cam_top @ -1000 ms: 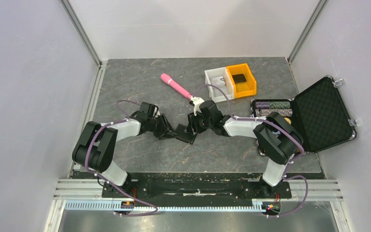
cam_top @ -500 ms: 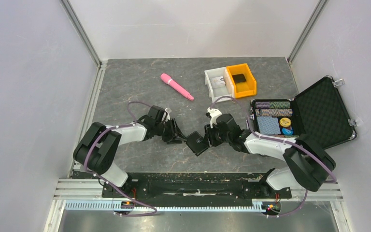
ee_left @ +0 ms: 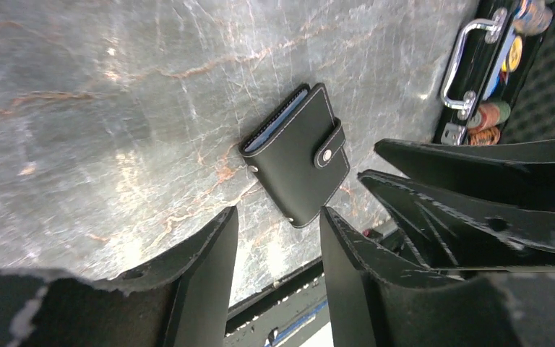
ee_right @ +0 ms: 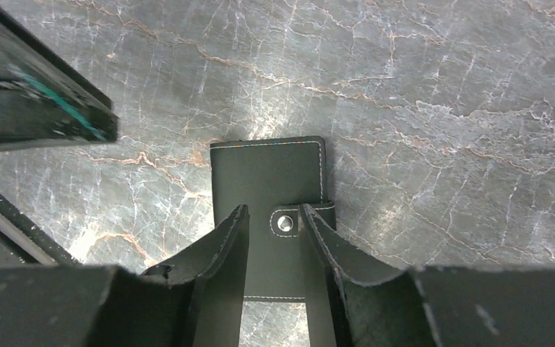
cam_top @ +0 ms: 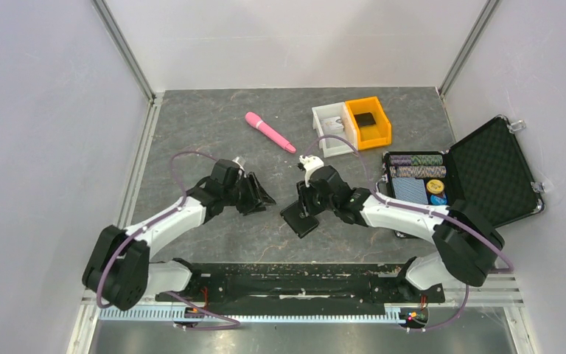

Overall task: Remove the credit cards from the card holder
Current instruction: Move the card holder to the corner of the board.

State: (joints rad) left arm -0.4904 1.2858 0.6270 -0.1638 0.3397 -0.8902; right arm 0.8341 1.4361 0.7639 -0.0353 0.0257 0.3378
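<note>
The right gripper stands part-spread over the card holder, fingers flanking its snap tab — touching or not, I can't tell. The left gripper, spread and empty, hangs just left. The holder lies shut, flat on the table, mid-near. It looks light, thin and likely to skid — I'd pin it and lift the tab. Only the left wrist view shows card edges.

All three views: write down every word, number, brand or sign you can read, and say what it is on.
No readable text anywhere.
Card holder: plain black, a snap stud, no lettering.
Chips in the case: markings too small to read.
White bin: contents too blurred to read.
</note>
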